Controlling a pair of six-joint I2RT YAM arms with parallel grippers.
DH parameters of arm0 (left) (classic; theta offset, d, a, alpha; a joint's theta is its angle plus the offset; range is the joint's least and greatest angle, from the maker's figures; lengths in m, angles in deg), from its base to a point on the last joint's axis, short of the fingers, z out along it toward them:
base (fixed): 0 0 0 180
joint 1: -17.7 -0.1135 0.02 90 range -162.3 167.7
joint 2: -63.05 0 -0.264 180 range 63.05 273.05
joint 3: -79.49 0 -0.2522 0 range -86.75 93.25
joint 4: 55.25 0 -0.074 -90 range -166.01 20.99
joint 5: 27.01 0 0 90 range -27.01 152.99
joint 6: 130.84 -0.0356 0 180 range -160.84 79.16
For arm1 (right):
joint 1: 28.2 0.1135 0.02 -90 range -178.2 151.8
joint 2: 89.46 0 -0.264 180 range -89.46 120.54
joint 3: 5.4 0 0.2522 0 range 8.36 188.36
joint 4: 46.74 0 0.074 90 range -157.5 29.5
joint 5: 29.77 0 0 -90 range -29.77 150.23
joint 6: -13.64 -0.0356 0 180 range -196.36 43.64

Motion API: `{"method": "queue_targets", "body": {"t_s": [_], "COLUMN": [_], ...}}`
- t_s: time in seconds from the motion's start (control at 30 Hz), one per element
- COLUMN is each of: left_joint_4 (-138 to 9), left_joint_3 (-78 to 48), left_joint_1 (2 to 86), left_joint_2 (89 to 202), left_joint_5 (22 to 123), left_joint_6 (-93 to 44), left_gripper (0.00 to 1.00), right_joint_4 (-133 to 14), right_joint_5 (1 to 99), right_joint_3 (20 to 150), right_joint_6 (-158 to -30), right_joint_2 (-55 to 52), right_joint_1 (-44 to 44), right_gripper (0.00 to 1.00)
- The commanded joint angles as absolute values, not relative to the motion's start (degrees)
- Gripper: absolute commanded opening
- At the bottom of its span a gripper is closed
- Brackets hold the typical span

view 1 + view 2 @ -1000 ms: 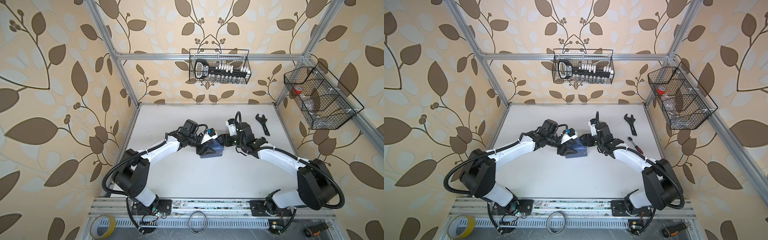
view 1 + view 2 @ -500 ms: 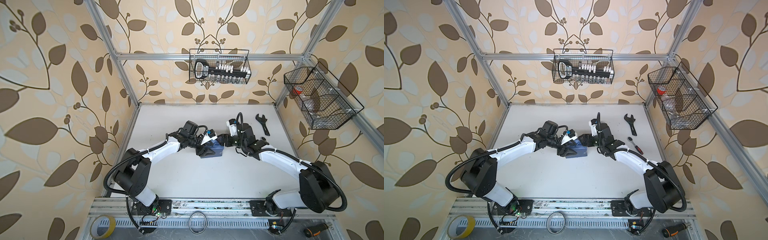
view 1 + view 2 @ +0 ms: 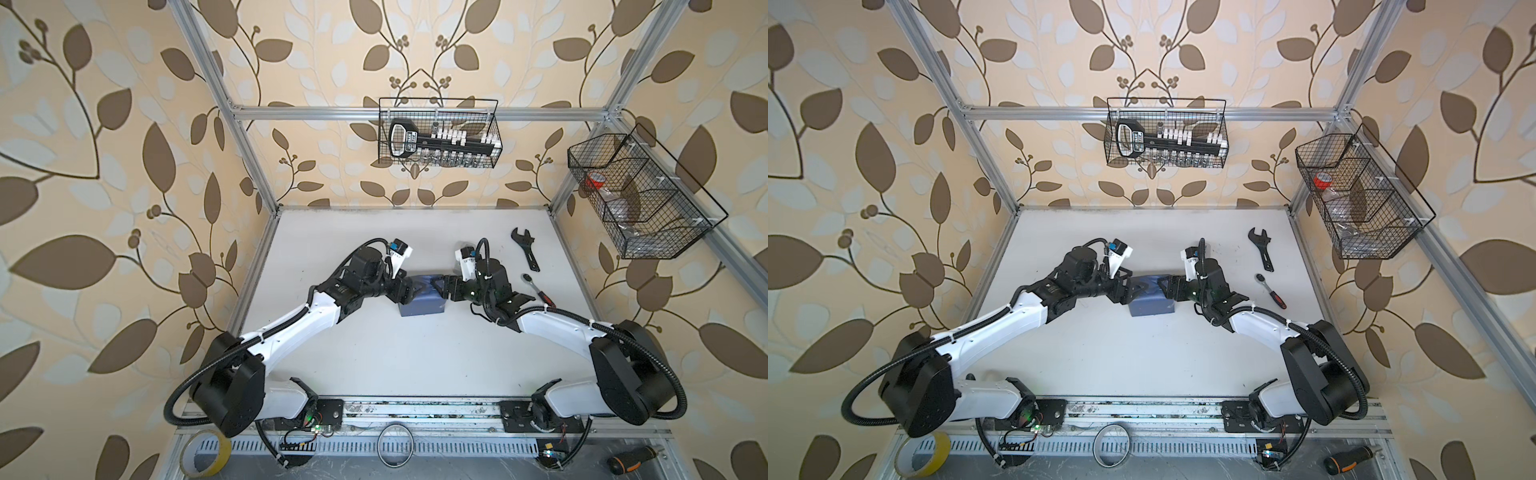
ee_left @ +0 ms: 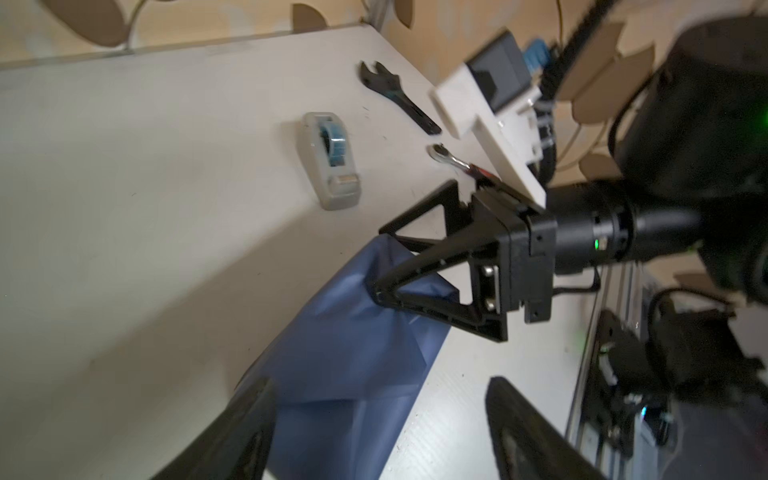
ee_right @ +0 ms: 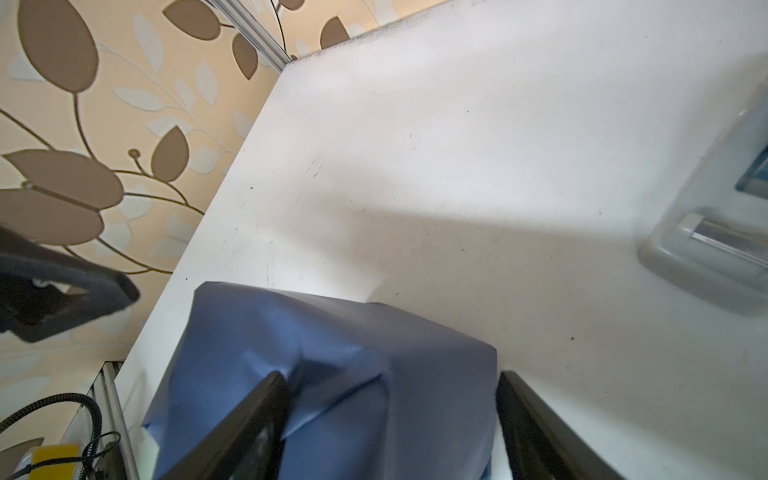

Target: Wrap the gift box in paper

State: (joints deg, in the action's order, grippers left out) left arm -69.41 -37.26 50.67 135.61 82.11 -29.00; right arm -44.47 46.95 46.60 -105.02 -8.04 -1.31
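Slate-blue thin paper sheet (image 3: 420, 302) wraps hidden gift box, mid white worktop (image 3: 415, 357) | step: creasing end flaps, likely | left end effector (image 4: 380, 382) jaws apart, unclamped | right end effector (image 5: 390, 374) astride parcel end, clamp unclear | next: hold flaps flat, tape.

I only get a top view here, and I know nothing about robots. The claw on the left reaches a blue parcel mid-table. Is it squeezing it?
Observer: No. The left wrist view shows the left gripper open: bare table shows between one finger and the paper, so nothing is clamped.
Operator: Is there anything near the parcel that I cannot see?
Observer: Yes, a small grey tape dispenser with a blue roll lies on the table beyond the paper, apart from it.
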Motion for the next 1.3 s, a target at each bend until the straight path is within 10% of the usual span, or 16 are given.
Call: {"method": "queue_targets", "body": {"t_s": [0.0,1.27], "left_joint_4": [-70.90,-70.85], "left_joint_3": [-39.64,-38.42], "left_joint_1": [50.75,50.01], "left_joint_2": [133.63,147.62], "left_joint_5": [71.49,82.47], "left_joint_6": [-15.03,-12.89], "left_gripper": [0.96,0.96], "right_joint_4": [-48.44,-50.76], "right_joint_5": [45.77,42.63], "right_joint_3": [44.38,45.79], "right_joint_6": [-104.39,-106.25], "right_joint_2": [-5.81,-7.15], "right_joint_1": [-0.70,-1.79], "right_gripper": [0.79,0.81]}}
